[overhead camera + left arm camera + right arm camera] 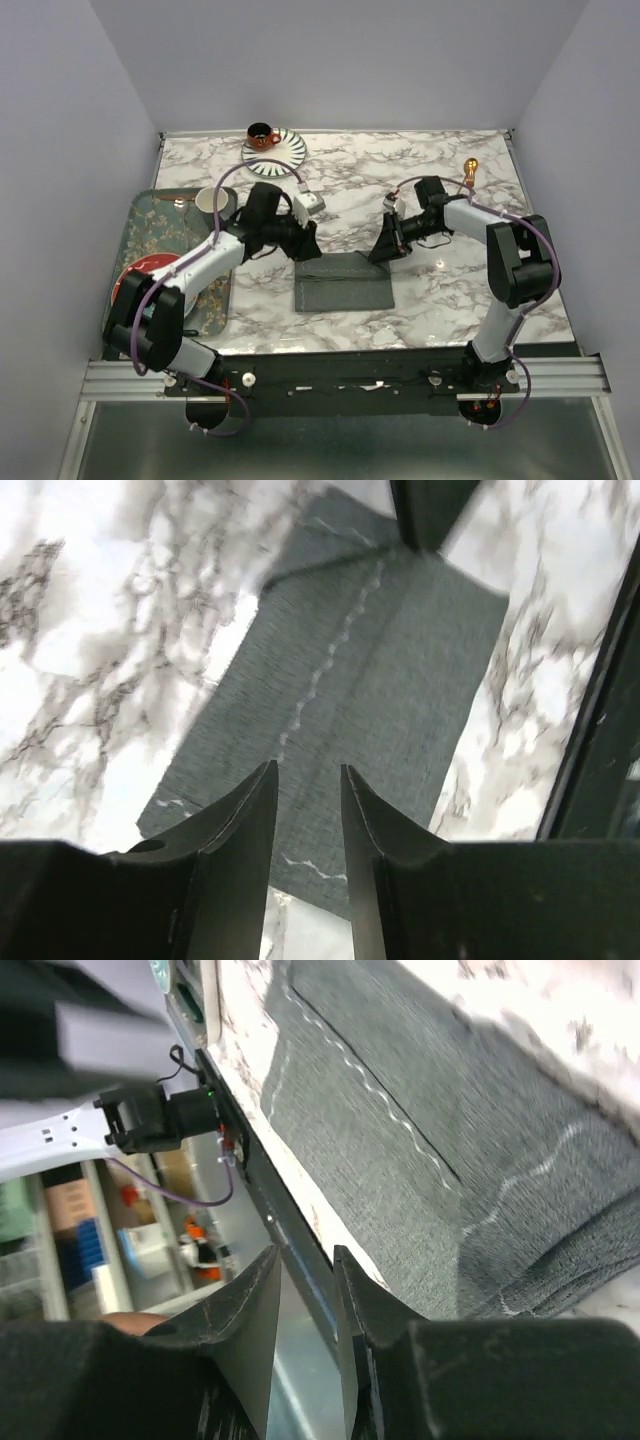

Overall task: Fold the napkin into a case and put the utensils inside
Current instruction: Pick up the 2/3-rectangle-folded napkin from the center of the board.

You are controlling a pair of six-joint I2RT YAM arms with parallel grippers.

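At centre of the overhead view, the napkin [343, 284] lies folded on the bench [440, 295], its long axis running left to right. The left claw [308, 241] is at its upper-left corner and the right claw [385, 250] at its upper-right, equally near, both narrow and empty.

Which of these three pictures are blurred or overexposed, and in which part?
Top external: sharp and evenly lit, the folded dark grey cloth napkin clear. Left wrist: napkin and white marble table look smeared, the marble washed out. Right wrist: upper left corner blurred, marble at top right overexposed.
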